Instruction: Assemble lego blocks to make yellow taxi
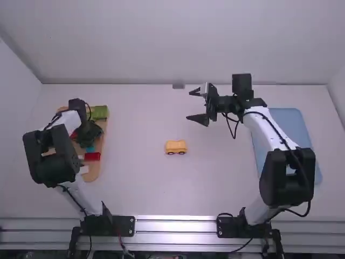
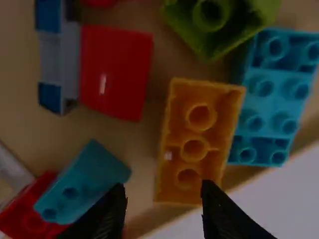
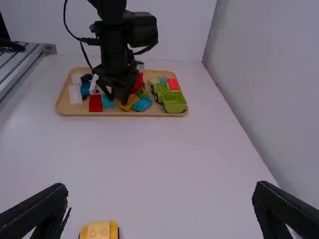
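Block [image 2: 193,149], orange plastic, rectangular, hollow-sided

From where I stand, the room is plain and pale. Behind the white table [image 1: 135,189] there is a smooth wall [image 1: 161,43], and it meets the left wall [image 1: 13,89] and the right wall [image 1: 339,94] in corners. A small grey piece [image 1: 178,84] sits at the far edge. Along the near edge runs a shiny, grooved metal rail [image 1: 178,225]. The light is soft.
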